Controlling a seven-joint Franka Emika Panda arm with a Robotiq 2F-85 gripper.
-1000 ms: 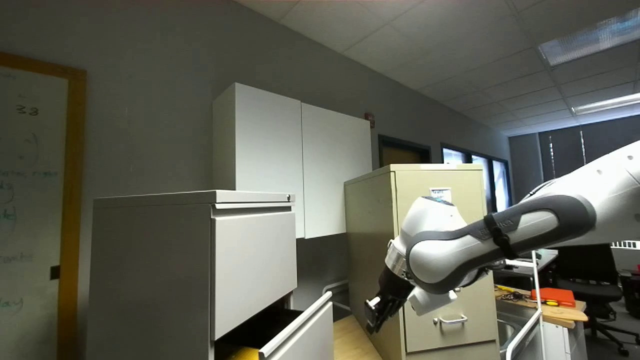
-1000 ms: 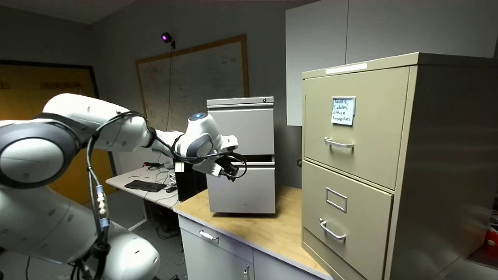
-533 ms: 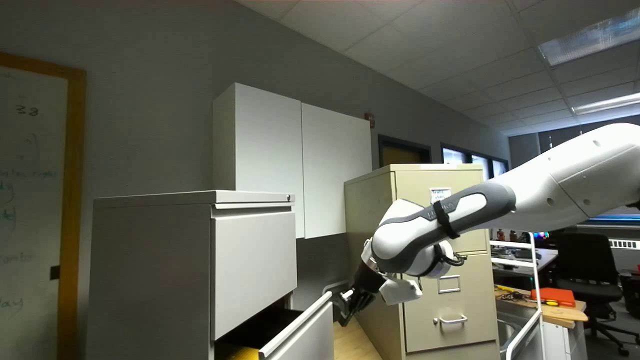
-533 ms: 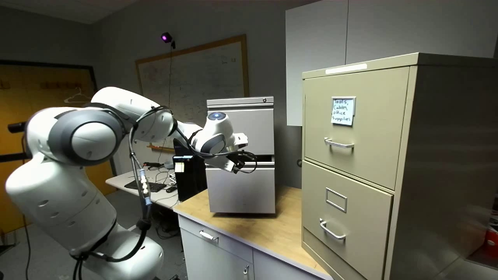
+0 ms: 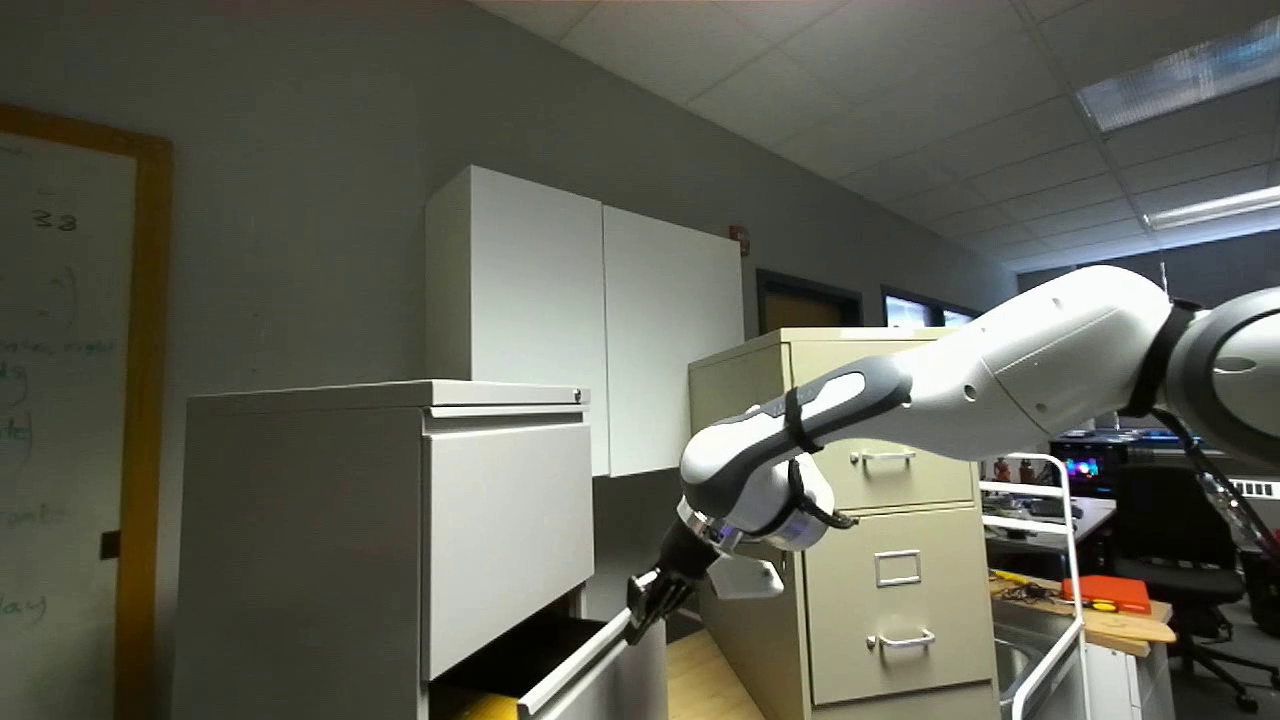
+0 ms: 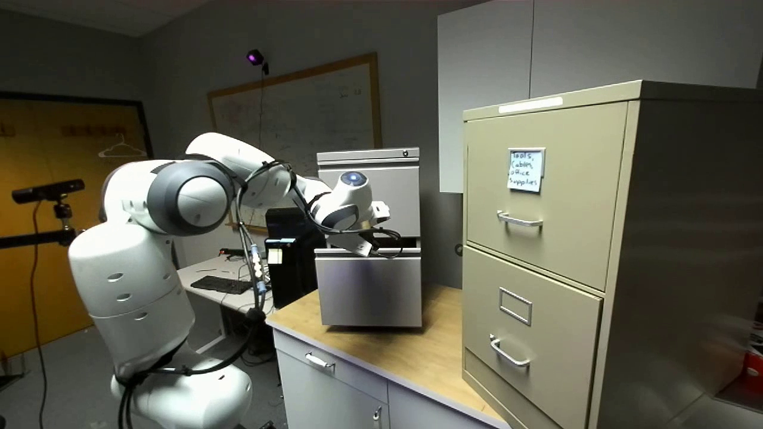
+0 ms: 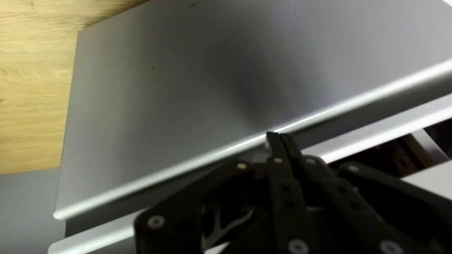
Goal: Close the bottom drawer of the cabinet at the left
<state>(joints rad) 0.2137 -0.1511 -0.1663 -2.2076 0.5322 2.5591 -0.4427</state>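
Note:
The light grey cabinet (image 5: 300, 540) stands on the wooden counter; it also shows in an exterior view (image 6: 363, 157). Its bottom drawer (image 5: 625, 680) is pulled out, with a dark gap behind its front; the front also shows in an exterior view (image 6: 369, 292) and in the wrist view (image 7: 169, 102). My gripper (image 5: 645, 610) is at the drawer front's upper edge, pointing down toward it. In the wrist view the gripper's fingers (image 7: 280, 135) are together with nothing between them, their tips over the drawer's bright top lip. Whether they touch it I cannot tell.
A taller beige filing cabinet (image 6: 536, 268) with handles stands beside the grey cabinet on the wooden counter (image 6: 441, 310). White wall cupboards (image 5: 540, 320) hang above. A yellow item (image 5: 490, 708) shows inside the open drawer. A desk with a keyboard (image 6: 220, 285) is behind the arm.
The arm has reached forward, bringing the gripper from in front of the beige cabinet to the upper edge of the bottom drawer's front. The drawer has not visibly moved.

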